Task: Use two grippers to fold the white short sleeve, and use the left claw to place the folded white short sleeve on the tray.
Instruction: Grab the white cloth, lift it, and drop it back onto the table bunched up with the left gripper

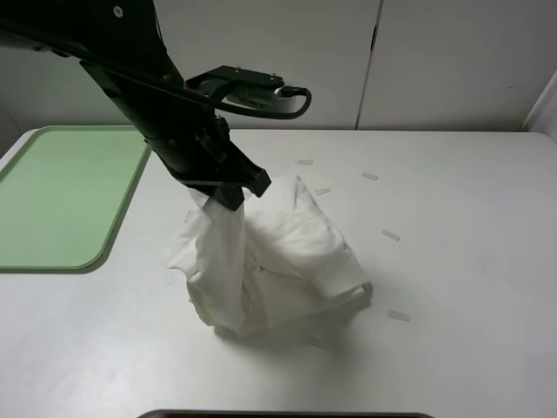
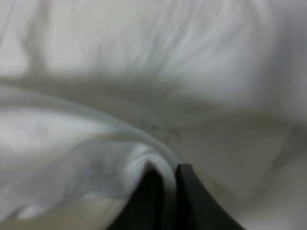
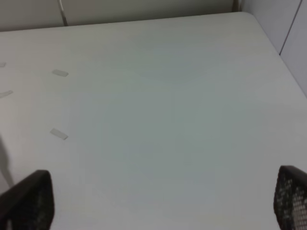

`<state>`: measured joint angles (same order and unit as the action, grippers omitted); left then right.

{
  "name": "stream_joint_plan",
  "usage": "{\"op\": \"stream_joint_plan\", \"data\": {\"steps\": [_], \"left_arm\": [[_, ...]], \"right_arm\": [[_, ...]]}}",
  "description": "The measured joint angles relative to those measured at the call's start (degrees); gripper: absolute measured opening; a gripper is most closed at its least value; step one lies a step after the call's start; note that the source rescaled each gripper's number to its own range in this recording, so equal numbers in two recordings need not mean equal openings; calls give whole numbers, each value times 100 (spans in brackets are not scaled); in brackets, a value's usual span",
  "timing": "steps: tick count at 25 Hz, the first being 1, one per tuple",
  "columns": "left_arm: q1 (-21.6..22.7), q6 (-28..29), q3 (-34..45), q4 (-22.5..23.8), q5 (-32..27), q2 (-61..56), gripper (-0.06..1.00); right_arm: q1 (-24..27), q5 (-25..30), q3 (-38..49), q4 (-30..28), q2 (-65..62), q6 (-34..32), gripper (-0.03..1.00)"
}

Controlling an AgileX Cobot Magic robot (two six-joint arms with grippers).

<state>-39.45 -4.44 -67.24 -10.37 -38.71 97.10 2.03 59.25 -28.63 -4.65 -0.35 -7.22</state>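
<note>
The white short sleeve (image 1: 287,261) is a bunched, wrinkled heap in the middle of the table. My left gripper (image 1: 223,197) is shut on a fold of its upper left part and holds that fold lifted, so cloth hangs down from the claw. In the left wrist view the black fingers (image 2: 192,199) pinch white cloth (image 2: 144,72) that fills the view. The pale green tray (image 1: 61,196) lies at the table's left edge, apart from the shirt. My right gripper (image 3: 163,203) is open wide over bare table; it does not show in the exterior view.
Several small pale tape strips lie on the white table (image 1: 470,244) to the right of and behind the shirt, such as one strip (image 1: 391,234) and another (image 3: 58,134). A white wall runs behind the table. A dark edge (image 1: 287,414) shows at the front.
</note>
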Motion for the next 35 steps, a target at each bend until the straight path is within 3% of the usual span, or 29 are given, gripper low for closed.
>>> {"op": "stream_joint_plan", "data": {"steps": [5, 8, 18, 26, 31, 35], "left_arm": [[-104, 16, 0, -85, 304, 93, 3], [-250, 18, 0, -508, 998, 408, 3], [-450, 18, 0, -1111, 1848, 975, 3], [-713, 18, 7, -1168, 2617, 1272, 8], [-733, 18, 7, -1194, 2732, 1372, 27], [-733, 22, 7, -1206, 2883, 1372, 82]], "right_arm": [[0, 0, 0, 2, 0, 0, 100], [0, 0, 0, 7, 0, 0, 100], [0, 0, 0, 23, 0, 0, 100], [0, 0, 0, 30, 0, 0, 100], [0, 0, 0, 42, 0, 0, 100], [0, 0, 0, 42, 0, 0, 100]]}}
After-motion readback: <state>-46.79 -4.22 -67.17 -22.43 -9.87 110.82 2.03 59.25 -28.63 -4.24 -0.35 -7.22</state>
